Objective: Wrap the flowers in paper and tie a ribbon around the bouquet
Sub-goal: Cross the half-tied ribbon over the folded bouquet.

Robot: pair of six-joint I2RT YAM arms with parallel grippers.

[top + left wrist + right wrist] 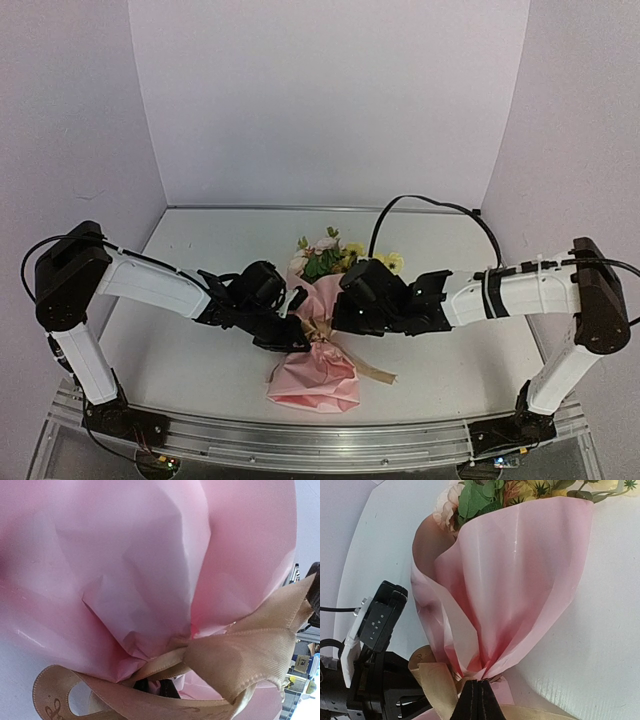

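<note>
The bouquet (318,335) lies mid-worktop, blooms toward the far edge and flared pink skirt toward the near edge. From above, both arms crowd in at its waist and leave the tie showing between them. Open worktop (190,300) runs out to the left and right edges.

The right wrist camera looks down on the bouquet. The right fingers (471,705) are pressed flat together, their tip right at the neck where the paper (520,580) gathers. Whether a strand is caught between them, I cannot tell. The flowers (480,495) poke out of the cone's open mouth, green leaves among pale blooms.

The left wrist camera is nearly all creased, glossy pink. The tan ribbon (240,655) is cinched round the neck, and a lettered loop curls off below. The left fingers (296,300) sit against the bouquet's left side; wide or narrow, I cannot tell.
</note>
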